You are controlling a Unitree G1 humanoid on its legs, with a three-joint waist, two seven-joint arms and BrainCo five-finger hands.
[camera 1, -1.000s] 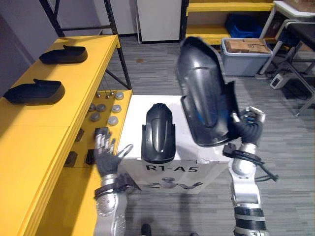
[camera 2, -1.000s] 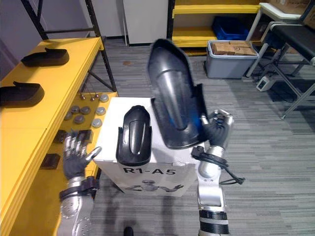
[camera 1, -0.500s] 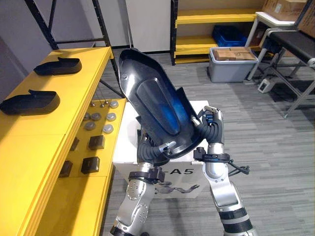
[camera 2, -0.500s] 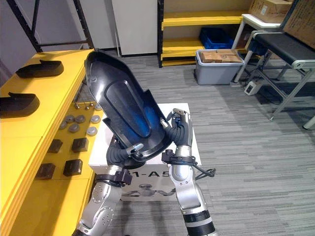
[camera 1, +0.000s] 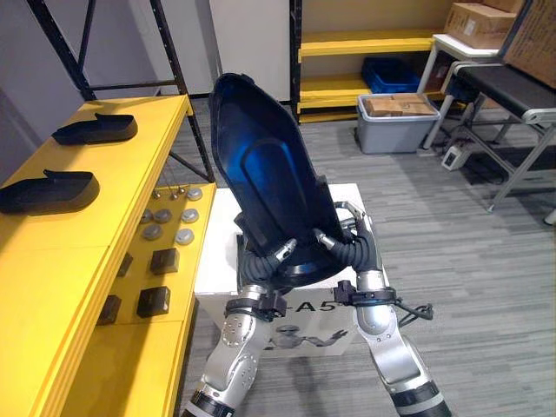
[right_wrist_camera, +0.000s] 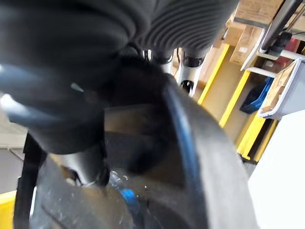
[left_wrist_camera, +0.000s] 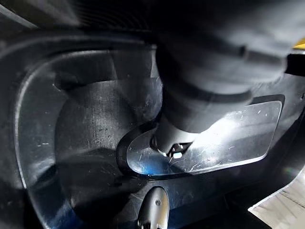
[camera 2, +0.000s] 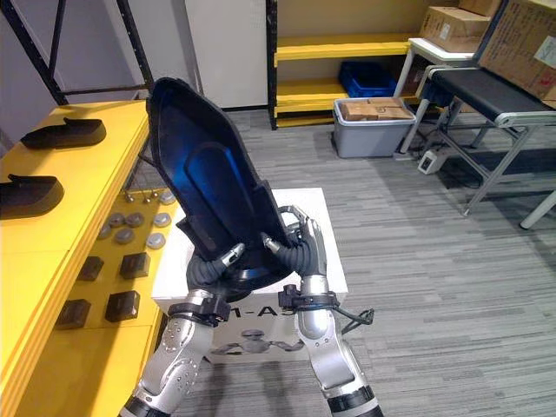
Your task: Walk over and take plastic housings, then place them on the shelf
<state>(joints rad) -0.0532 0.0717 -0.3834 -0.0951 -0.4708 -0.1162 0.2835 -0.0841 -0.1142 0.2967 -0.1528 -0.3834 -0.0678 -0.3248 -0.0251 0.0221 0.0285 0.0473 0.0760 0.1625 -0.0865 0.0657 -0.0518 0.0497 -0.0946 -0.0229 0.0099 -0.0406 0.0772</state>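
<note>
I hold a large black plastic housing (camera 1: 261,165) upright in front of me, its hollow inner face toward me. Both hands grip its lower end. My left hand (camera 1: 259,268) curls round the lower left edge, thumb on the inner face. On the lower right edge sits my right hand (camera 1: 354,248), its thumb also on the inner face and its fingers behind. The left wrist view looks into the scratched inner face of the housing (left_wrist_camera: 86,124). Two more black housings (camera 1: 94,129) (camera 1: 48,189) lie on the yellow shelf (camera 1: 69,261) at my left.
A white box (camera 1: 347,195) stands below the held housing. Round metal discs (camera 1: 169,221) and dark blocks (camera 1: 152,301) lie on the shelf's lower level. A grey bin (camera 1: 404,113), a yellow rack (camera 1: 365,43) and a black bench (camera 1: 504,87) stand behind on the right.
The left hand came up and took hold of the housing's lower end beside the right hand. The housing swung left and now stands more upright. The camera view has shifted.
</note>
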